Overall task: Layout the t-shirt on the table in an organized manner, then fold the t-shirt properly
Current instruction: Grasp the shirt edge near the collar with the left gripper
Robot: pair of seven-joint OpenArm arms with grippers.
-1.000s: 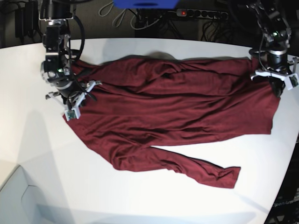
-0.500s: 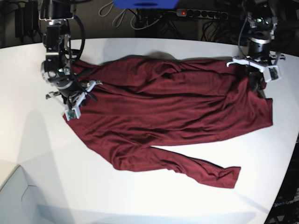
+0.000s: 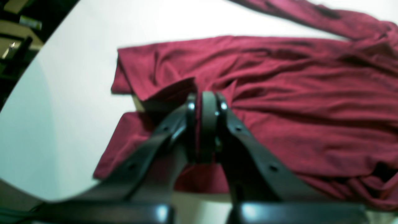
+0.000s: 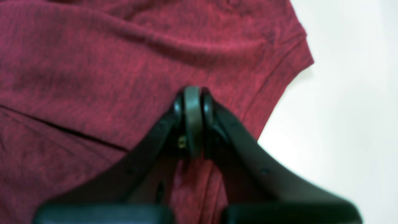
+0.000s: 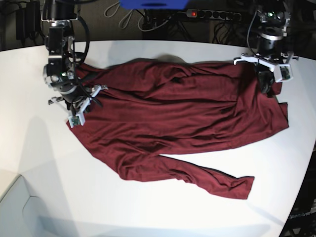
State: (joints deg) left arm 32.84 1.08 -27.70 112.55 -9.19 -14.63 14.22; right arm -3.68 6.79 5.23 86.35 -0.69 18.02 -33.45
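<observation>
stretching crosswise over the table (image 5: pixel 148 207), t-shirt (image 5: pixel 182 113), both ends in clenched fingers (image 3: pixel 214 102)

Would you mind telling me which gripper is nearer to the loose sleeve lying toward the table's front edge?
Left. The left gripper pinches the t-shirt at its far corner; the right gripper grips the opposite end. The sleeve's cuff lies on the left gripper's side.

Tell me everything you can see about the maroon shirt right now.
The t-shirt is dark maroon, thin soft fabric, plain, long-sleeved. It lies wrinkled and spread sideways across the white table, one sleeve trailing toward the near edge. The left pincer is shut on a lifted fold at one end, pulling that corner up; the right pincer is shut on fabric near the opposite end.
</observation>
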